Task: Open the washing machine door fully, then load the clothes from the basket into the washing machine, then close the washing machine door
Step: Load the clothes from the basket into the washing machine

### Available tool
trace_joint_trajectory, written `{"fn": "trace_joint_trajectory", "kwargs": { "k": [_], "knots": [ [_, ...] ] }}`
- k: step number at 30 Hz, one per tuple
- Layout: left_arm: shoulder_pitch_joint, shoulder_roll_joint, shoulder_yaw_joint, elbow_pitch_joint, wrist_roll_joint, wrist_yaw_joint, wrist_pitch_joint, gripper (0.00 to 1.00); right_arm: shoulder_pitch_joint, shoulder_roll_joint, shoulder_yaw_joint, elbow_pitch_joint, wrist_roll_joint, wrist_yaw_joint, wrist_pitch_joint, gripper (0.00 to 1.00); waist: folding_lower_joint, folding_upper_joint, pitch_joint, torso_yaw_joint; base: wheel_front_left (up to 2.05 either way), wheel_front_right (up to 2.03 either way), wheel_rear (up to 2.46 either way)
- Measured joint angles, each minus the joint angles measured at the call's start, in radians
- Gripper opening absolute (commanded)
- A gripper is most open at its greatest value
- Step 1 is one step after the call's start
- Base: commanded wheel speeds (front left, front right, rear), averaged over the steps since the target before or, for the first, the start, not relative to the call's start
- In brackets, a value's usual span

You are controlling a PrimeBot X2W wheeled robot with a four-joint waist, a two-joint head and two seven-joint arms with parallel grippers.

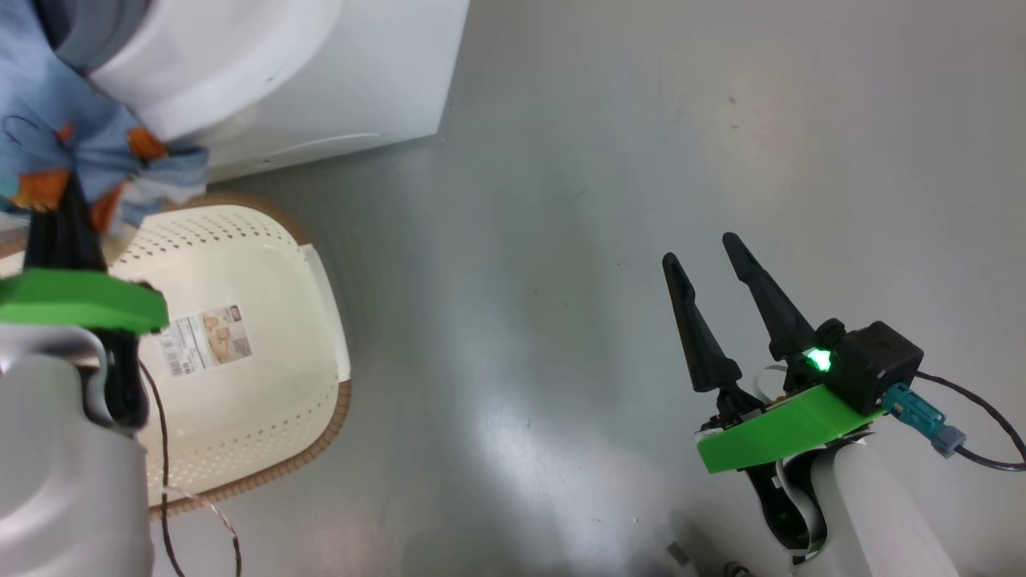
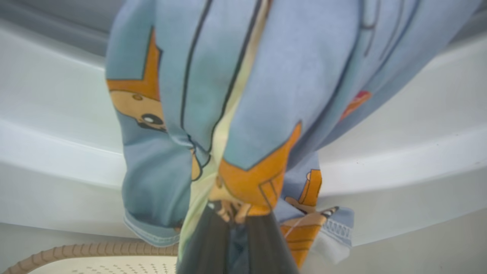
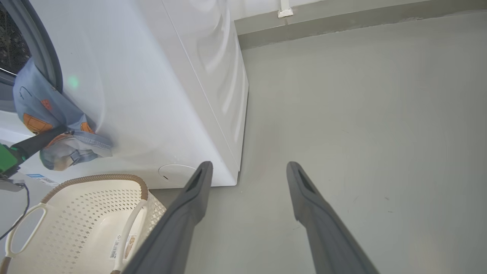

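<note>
Left gripper (image 2: pixel 234 219) closed tight on the lower end of the clothes (image 2: pixel 243 95), with blue bear-print fabric bunched round its tips. Washing machine (image 3: pixel 152 95): the garment drapes over the lower lip of its opening, part inside, part hanging down its front. Basket (image 1: pixel 240 385) on the floor (image 1: pixel 641 160) just in front of the machine, below the garment; looks emptied. Right gripper (image 1: pixel 700 250) spread wide, holding nothing, well off to the machine's side. Step: loading. Next, probably lift the hanging end into the drum, let go, then shut the door.
</note>
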Motion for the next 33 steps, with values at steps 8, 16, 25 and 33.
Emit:
{"fn": "trace_joint_trajectory", "kwargs": {
  "k": [8,16,25,33],
  "knots": [
    [0.065,-0.017,0.015,-0.120,0.050,0.012,0.000,0.00,0.000,0.000,-0.004,0.006,0.000,0.000,0.000,1.00,0.0000,0.0000,-0.028,0.031,0.00,0.00,0.00],
    [0.068,-0.013,0.026,-0.262,0.088,0.019,0.000,0.00,0.000,0.000,-0.004,0.011,0.000,0.000,0.000,1.00,0.0000,0.0000,-0.052,0.044,0.00,0.00,0.00],
    [-0.048,0.039,0.004,-0.277,0.106,0.019,0.038,0.00,0.001,0.000,-0.003,0.011,0.002,0.000,0.000,1.00,0.0000,0.0001,-0.053,0.030,0.00,0.00,0.00],
    [-0.187,0.084,-0.012,-0.198,0.112,0.019,0.087,0.00,0.001,0.000,-0.002,0.007,0.006,0.000,0.000,1.00,0.0000,0.0000,-0.038,0.015,0.00,0.00,0.00]
  ]
}}
